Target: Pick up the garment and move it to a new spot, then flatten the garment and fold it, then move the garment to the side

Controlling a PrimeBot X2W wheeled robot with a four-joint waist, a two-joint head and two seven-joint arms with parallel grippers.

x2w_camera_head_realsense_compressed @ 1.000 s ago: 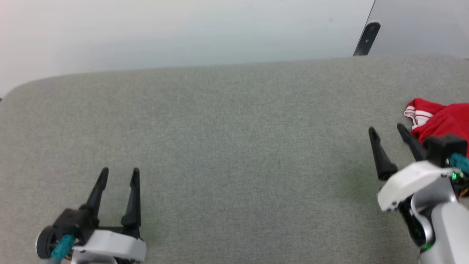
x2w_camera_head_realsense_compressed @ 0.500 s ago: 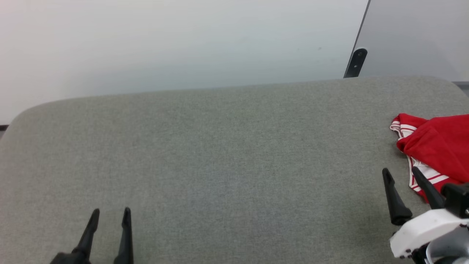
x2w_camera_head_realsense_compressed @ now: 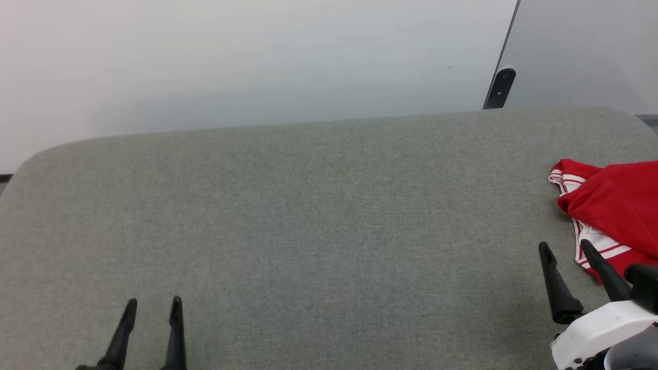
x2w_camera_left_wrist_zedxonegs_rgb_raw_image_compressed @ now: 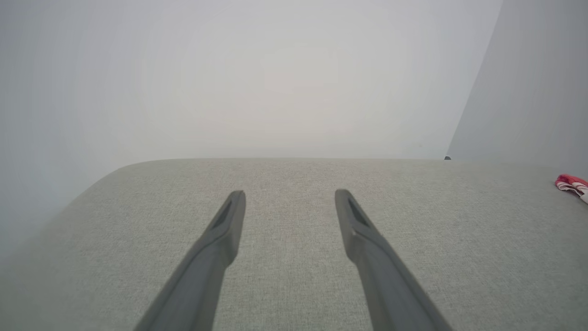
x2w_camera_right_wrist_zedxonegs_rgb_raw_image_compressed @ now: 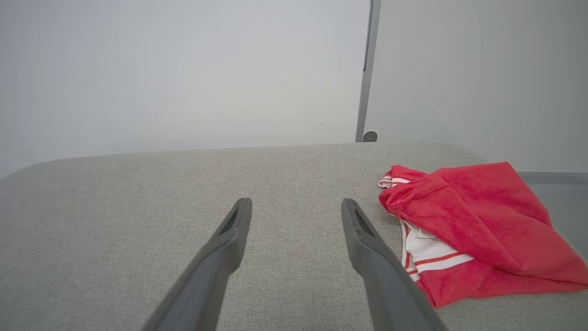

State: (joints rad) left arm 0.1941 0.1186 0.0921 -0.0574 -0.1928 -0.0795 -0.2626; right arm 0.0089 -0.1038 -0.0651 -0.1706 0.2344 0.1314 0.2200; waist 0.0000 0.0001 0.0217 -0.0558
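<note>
Head view: garment (x2w_camera_head_realsense_compressed: 619,201) diag., cuff leftward

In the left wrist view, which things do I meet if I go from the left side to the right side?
left pincer, its two fingers apart → small dark fitting at the far end of the grey surface → garment, a red and white corner at the right edge

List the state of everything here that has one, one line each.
garment: bunched up, lying on the grey surface, not gripped.
left tool: open, empty.
right tool: open, empty, next to the garment.
</note>
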